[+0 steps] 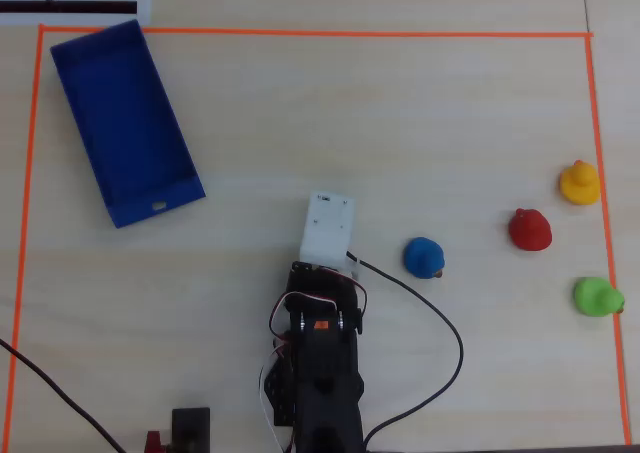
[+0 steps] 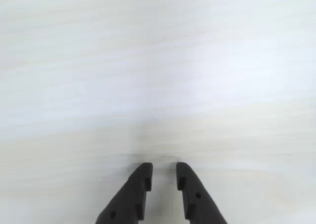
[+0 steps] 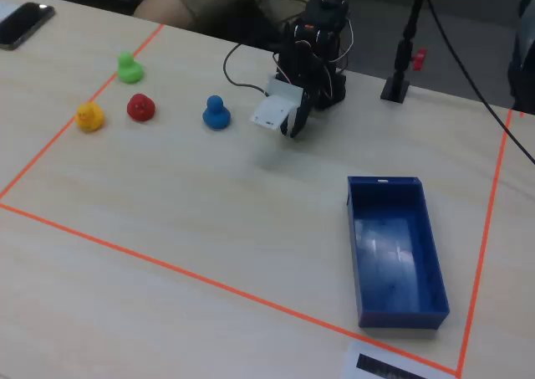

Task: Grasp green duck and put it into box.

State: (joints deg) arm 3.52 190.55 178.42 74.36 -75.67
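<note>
While the hand (image 2: 164, 170) hangs empty over bare surface (image 2: 158, 75), fingers nearly closed w/ a narrow gap, the green duck (image 1: 597, 297) sits far right in overhead view, by the tape edge. Best approach, likely: swing past the blue duck (image 1: 424, 257), open wide, descend straight. Box (image 1: 125, 123) waits empty, opposite corner.

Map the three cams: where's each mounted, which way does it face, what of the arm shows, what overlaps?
Overhead view: above the table, looking straight down; arm enters from the bottom edge, white camera block up front.
Wrist view: on the arm, facing bare tabletop; only the two dark fingers show, gripper slightly parted, empty.
Fixed view: opposite the arm, angled down; whole arm at the far side, gripper.
Shared by overhead and fixed: green duck, box, orange tape border.
</note>
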